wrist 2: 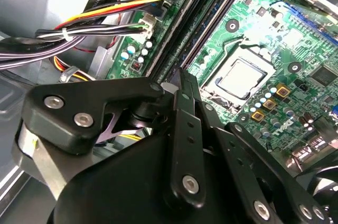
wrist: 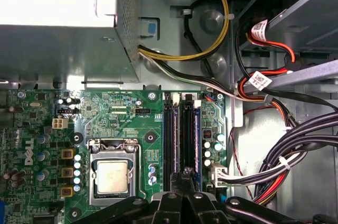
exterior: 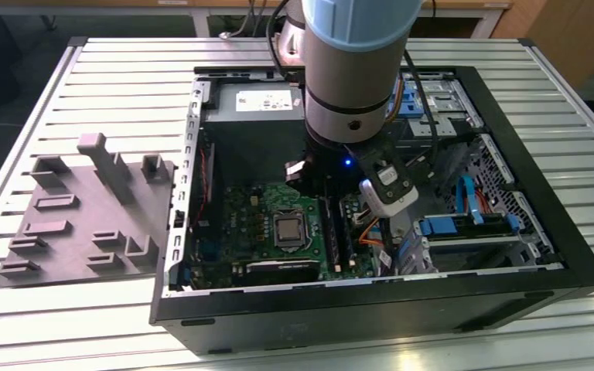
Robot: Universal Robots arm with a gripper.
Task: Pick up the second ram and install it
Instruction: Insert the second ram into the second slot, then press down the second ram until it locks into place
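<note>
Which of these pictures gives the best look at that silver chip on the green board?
The first wrist view: the silver chip faces the camera squarely, unobstructed. The second wrist view shows it slanted; the exterior view shows it far smaller.

Desk point(exterior: 121, 69) is seen as ribbed pale metal, satin. Computer case point(exterior: 380, 309) is framed in matt black, with bare grey sheet metal inside. Circuit board point(wrist: 121, 118) is finished glossy green, its central chip point(wrist: 112, 176) capped in brushed silver metal. Tray point(exterior: 70, 232) is moulded in matt grey plastic. Pincer point(wrist 2: 182, 84) is built of matt black metal with shiny screws. Cables point(wrist: 296, 150) are sheathed in smooth plastic.
</note>
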